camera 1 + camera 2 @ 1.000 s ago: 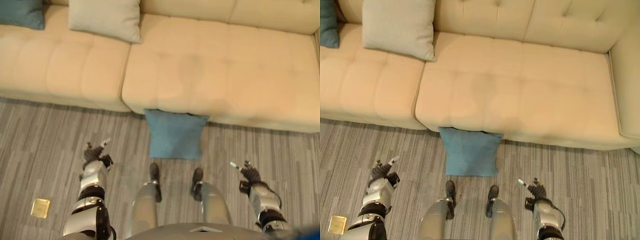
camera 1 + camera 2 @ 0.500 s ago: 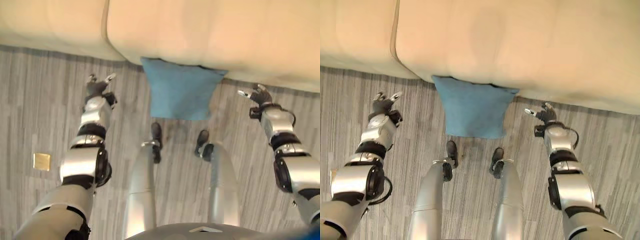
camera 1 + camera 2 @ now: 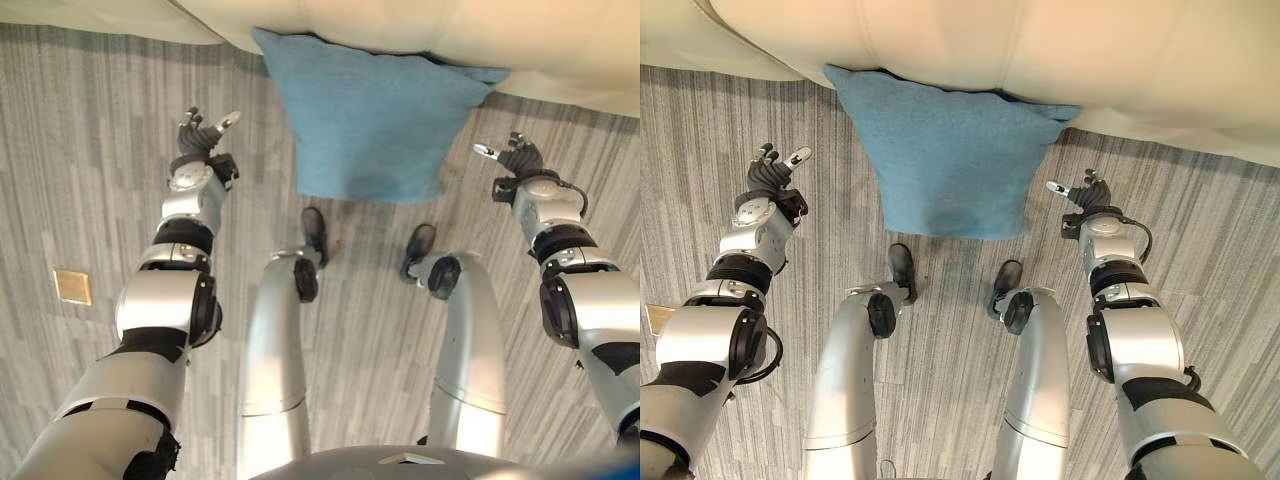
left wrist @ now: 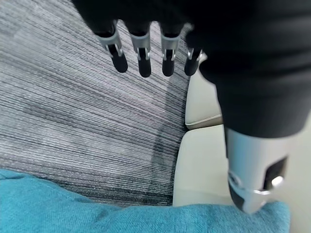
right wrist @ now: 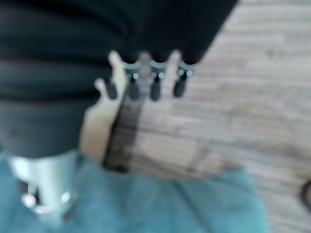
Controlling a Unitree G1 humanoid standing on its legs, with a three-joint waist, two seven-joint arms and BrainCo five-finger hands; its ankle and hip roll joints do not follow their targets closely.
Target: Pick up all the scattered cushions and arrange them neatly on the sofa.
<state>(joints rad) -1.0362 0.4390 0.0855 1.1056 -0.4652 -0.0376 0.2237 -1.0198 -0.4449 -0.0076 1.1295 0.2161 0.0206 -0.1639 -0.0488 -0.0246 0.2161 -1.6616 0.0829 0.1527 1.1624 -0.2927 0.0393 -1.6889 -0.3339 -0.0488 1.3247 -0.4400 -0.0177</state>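
Observation:
A teal cushion [image 3: 372, 125] lies on the grey floor with its far edge against the base of the beige sofa [image 3: 420, 25]. My left hand [image 3: 200, 132] hovers over the floor to the cushion's left, fingers relaxed and holding nothing. My right hand [image 3: 512, 157] hovers to the cushion's right, just beside its corner, also open. In the left wrist view the fingers [image 4: 141, 56] hang straight above the carpet, with the cushion [image 4: 73, 208] and the sofa's base [image 4: 201, 160] past them. The right wrist view shows the cushion [image 5: 160, 204] below straight fingers [image 5: 154, 85].
Striped grey flooring [image 3: 700, 120] spreads on both sides of the cushion. A small yellow square [image 3: 72, 287] lies on the floor at the left, well behind my left hand.
The camera has tipped further down and closer, so the sofa seat and its cushions have left the picture. Both hands have reached forward to flank the teal cushion.

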